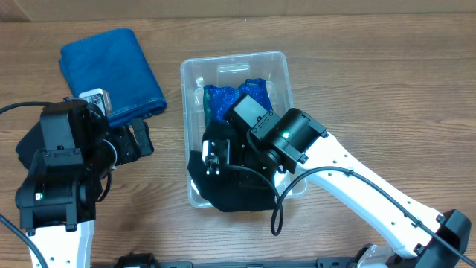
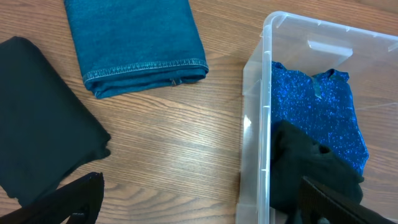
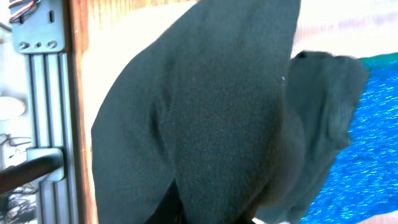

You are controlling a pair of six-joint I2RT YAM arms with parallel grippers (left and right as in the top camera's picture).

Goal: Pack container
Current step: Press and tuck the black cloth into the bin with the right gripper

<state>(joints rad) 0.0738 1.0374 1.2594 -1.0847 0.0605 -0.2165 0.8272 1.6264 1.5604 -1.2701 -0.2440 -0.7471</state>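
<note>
Your right gripper point(image 1: 216, 155) clamps the limp black garment point(image 1: 232, 195); your left gripper point(image 1: 138, 140) has its jaws apart. The container point(image 1: 281, 61) likely handles light, stiff and slick: take its rim.

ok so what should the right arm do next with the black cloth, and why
Probably draw the black cloth toward the far end and lower it: part spills over the near rim of the container, with the right gripper over it.
</note>
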